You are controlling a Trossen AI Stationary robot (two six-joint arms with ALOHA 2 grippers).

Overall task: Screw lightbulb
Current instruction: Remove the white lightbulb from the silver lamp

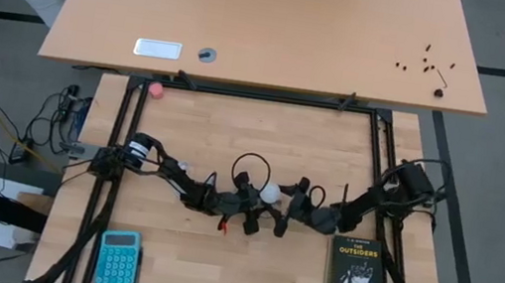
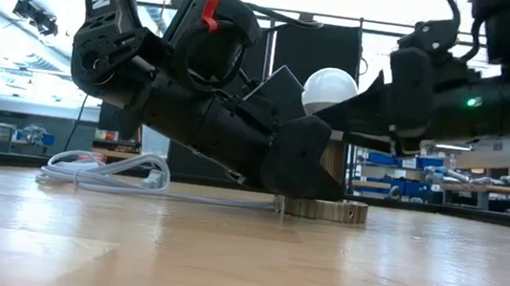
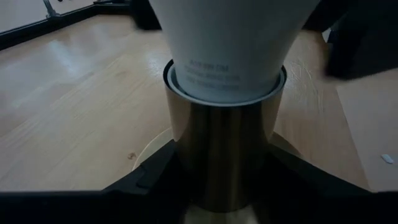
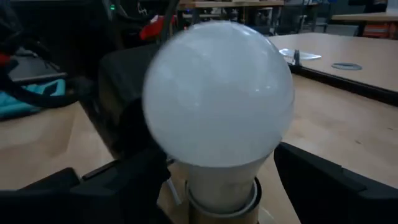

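Note:
The white lightbulb [image 1: 270, 192] stands upright with its neck [image 3: 227, 68] in a brass socket column [image 3: 227, 155]. The column rises from a round disc base [image 2: 348, 212] that rests on the table. My left gripper [image 1: 251, 207] comes from the table's left and is shut on the socket column. My right gripper [image 1: 286, 205] comes from the table's right and is open around the bulb, whose frosted globe [image 4: 217, 93] fills the right wrist view. The bulb's screw base is hidden inside the socket. My left gripper pinches the brass socket column [image 3: 186, 168] between its two fingers [image 3: 155, 180], low on the column, coming slanting down from the table's left. The socket stands upright on its base on the table. My right gripper is open around the bulb's taper just below the globe [image 4: 180, 168], coming about level from the table's right. The bulb stands upright in the socket.
A white cord [image 2: 107, 170] lies coiled on the table behind the left arm. A black book [image 1: 356, 273] lies near the right front, a blue calculator [image 1: 118, 257] near the left front. A second table [image 1: 270, 24] stands beyond the far edge.

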